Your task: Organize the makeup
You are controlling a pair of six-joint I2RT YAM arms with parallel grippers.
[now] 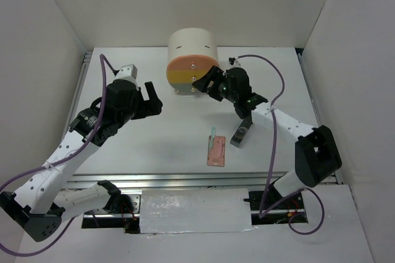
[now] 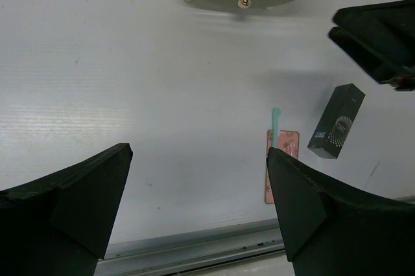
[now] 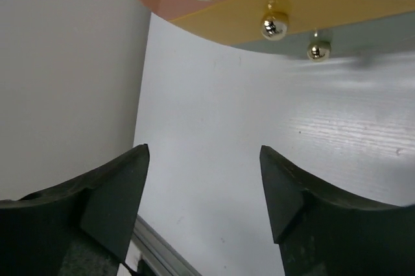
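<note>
A flat pink palette [image 1: 215, 151] lies on the table near the front, with a pale teal stick [image 1: 212, 133] lying over its far end. A dark grey case [image 1: 241, 133] lies just right of them. All three show in the left wrist view: the palette [image 2: 290, 143], the teal stick [image 2: 275, 124] and the case [image 2: 336, 121]. My left gripper [image 1: 152, 98] is open and empty, left of the drum box. My right gripper [image 1: 207, 82] is open and empty, right at the drawer fronts. No brushes or orange-pink stick are in view.
A cream drum-shaped box [image 1: 192, 59] with orange, yellow and grey drawer fronts stands at the back centre; its brass knobs [image 3: 275, 26] hang just above my right fingers. White walls close in the table on three sides. A metal rail [image 1: 185, 179] runs along the front edge.
</note>
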